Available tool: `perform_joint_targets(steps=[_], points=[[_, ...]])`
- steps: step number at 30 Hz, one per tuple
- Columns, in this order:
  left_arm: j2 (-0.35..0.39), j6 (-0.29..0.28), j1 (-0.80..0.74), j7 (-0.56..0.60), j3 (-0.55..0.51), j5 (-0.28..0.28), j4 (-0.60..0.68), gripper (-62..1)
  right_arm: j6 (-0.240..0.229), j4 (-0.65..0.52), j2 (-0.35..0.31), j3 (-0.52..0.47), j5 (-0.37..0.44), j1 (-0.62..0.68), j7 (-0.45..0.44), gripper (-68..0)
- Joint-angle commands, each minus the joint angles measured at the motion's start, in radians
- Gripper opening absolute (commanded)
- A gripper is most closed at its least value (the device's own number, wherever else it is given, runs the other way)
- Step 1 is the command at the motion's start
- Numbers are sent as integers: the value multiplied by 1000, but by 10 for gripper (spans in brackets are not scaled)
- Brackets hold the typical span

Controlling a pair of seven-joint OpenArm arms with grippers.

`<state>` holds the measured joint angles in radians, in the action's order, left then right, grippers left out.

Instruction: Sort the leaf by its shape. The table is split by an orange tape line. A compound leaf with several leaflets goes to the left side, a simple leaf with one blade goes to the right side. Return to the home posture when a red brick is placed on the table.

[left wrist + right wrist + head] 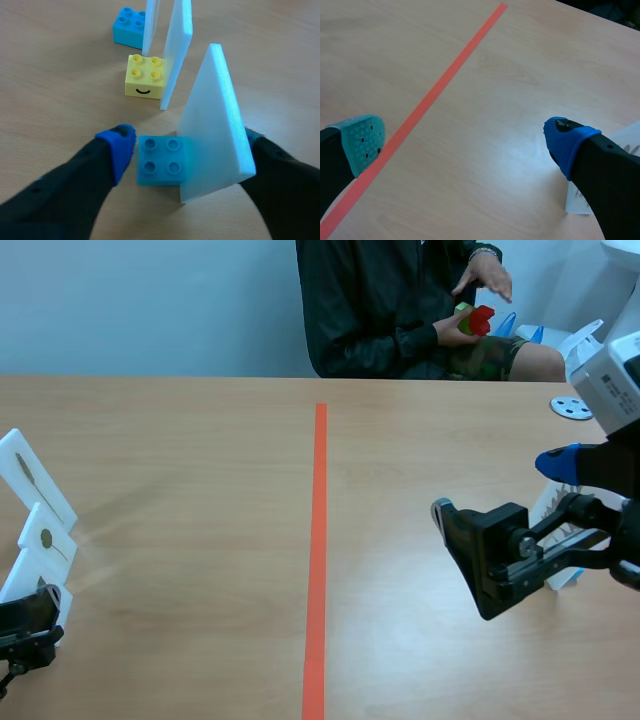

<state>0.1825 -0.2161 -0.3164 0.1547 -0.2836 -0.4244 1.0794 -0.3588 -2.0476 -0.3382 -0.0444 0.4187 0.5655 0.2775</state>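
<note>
Bright, even, diffuse lighting is recorded in all three views. In the scene view, faint soft shadows are cast on the worktop [200,460] beside the white cards [35,485], toward the tape line [318,540]. In the right wrist view, a pale glare patch is noted on the wood just beside the blue pad [567,142] of the right pincer [465,142]. In the left wrist view, the white board [215,130] nearest the camera is rendered glowing and soft-edged. A weak shadow is seen by the yellow brick [144,75].
</note>
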Motion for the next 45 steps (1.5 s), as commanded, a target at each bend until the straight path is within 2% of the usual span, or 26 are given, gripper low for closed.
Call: perform_joint_targets(steps=[1,5,8,12,16,19,22,26,33,39,43,45], points=[[2,-3,1,14,-5,-6,17,-105,0,-3,-2,-8,4,-12,-14,4],[4,-8,-1,7,-30,-6,48,4,0,-3,-2,-8,4,-12,-14,4],[8,-32,-16,-24,-60,-6,107,14,0,-3,-2,-8,4,-12,-14,4],[20,-106,-68,-51,-103,-7,236,14,0,-3,-2,-8,4,-12,-14,4],[21,-221,-134,-85,-151,-13,381,14,0,-3,-2,-8,4,-12,-14,4],[32,-350,-182,-125,-156,-49,481,14,0,-3,-2,-8,4,-12,-14,4],[48,-476,-212,-165,-153,-60,566,14,0,-3,-2,-8,4,-13,-14,4],[61,-480,-218,-211,-125,-71,644,14,1,-3,-2,-8,4,-13,-14,4],[68,-477,-183,-280,48,-77,676,14,1,-3,-2,-8,4,-13,-14,4],[67,-324,-126,-369,175,-56,676,14,10,-3,-2,-8,4,-13,-15,4],[67,-260,-101,-404,239,3,676,14,30,-3,-2,-8,4,-18,-15,4],[67,-237,-95,-410,260,7,676,14,30,-3,-2,-8,4,-18,-15,4]])
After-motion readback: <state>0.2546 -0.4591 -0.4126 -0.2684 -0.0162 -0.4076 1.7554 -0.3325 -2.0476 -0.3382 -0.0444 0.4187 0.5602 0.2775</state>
